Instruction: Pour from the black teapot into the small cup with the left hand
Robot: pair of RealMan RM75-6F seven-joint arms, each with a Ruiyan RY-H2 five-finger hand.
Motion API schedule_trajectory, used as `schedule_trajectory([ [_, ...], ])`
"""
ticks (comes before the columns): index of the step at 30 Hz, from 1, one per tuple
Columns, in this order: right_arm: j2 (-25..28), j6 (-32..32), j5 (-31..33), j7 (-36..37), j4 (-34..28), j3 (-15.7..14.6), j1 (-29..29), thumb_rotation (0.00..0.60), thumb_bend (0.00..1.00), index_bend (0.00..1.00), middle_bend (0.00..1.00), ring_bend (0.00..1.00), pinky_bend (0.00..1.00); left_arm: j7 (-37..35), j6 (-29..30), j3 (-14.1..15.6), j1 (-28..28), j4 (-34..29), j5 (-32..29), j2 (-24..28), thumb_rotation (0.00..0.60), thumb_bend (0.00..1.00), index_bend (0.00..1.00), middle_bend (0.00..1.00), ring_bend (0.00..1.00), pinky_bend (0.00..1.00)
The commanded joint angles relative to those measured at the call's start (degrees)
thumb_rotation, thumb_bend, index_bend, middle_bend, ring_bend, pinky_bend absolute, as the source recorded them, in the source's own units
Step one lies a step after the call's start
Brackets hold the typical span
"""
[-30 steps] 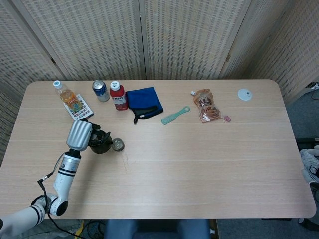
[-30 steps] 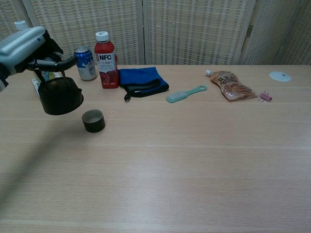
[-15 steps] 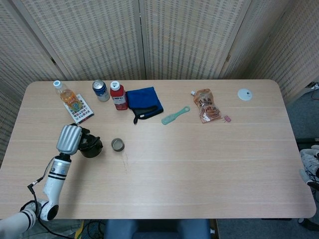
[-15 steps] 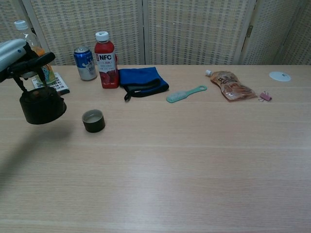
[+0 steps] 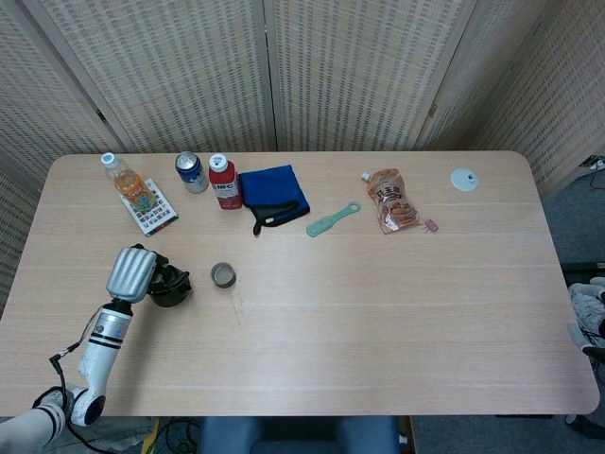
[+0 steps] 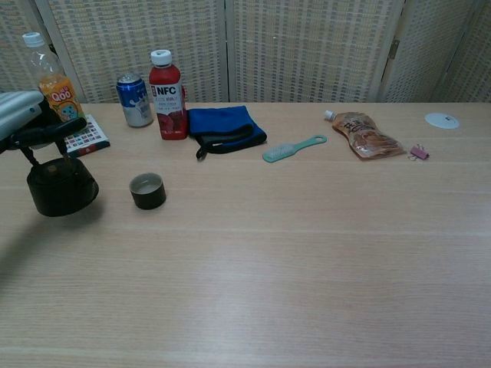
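The black teapot (image 5: 171,287) (image 6: 61,187) hangs slightly tilted at the table's left side, low above the surface. My left hand (image 5: 131,273) (image 6: 24,123) is above and beside it, fingers (image 6: 47,136) curled around its wire handle. The small dark cup (image 5: 223,275) (image 6: 147,190) stands upright a short way to the right of the teapot, apart from it. Its inside looks empty. My right hand shows in neither view.
Along the far left stand an orange drink bottle (image 6: 55,86), a patterned card pack (image 6: 83,136), a blue can (image 6: 135,100) and a red NFC bottle (image 6: 168,95). A blue cloth (image 6: 224,126), green brush (image 6: 293,148), snack pouch (image 6: 367,136), pink clip (image 6: 419,152) and white disc (image 6: 442,119) lie further right.
My left hand has carried the teapot leftward and down, away from the cup, from a raised spot beside it to a lower spot above the table surface. The cup has stayed put.
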Motion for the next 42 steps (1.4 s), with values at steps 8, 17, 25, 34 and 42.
schedule_trajectory([
  [8, 0.01, -0.04, -0.01, -0.24, -0.18, -0.02, 0.05, 0.6, 0.2, 0.35, 0.28, 0.24, 0.17, -0.71, -0.64, 1.31, 0.75, 3.99, 0.99, -1.94, 0.0, 0.14, 1.0, 1.0, 0.93, 0.53],
  [17, 0.01, -0.03, -0.07, -0.52, -0.41, -0.03, 0.11, 0.6, 0.2, 0.35, 0.28, 0.24, 0.14, -1.24, -1.06, 1.56, 1.19, 4.98, 1.22, -2.55, 0.0, 0.14, 1.0, 1.0, 0.93, 0.43],
  [25, 0.04, -0.21, -0.11, -0.65, -0.5, -0.05, 0.24, 0.6, 0.2, 0.35, 0.28, 0.24, 0.14, -1.23, -1.04, 1.74, 1.4, 5.05, 1.67, -2.62, 0.0, 0.14, 1.0, 1.0, 0.93, 0.29],
  [34, -0.13, -0.56, 0.01, -0.67, -0.31, -0.1, 0.41, 0.6, 0.2, 0.35, 0.28, 0.24, 0.14, -0.96, -1.73, 2.09, 1.81, 5.57, 1.7, -2.92, 0.0, 0.14, 0.99, 1.0, 0.9, 0.29],
  [42, -0.12, -0.35, 0.01, -0.51, -0.25, -0.11, 0.3, 0.6, 0.2, 0.35, 0.28, 0.24, 0.14, 0.2, -2.92, 2.1, 2.0, 4.44, 1.21, -2.49, 0.0, 0.14, 0.84, 0.89, 0.74, 0.29],
])
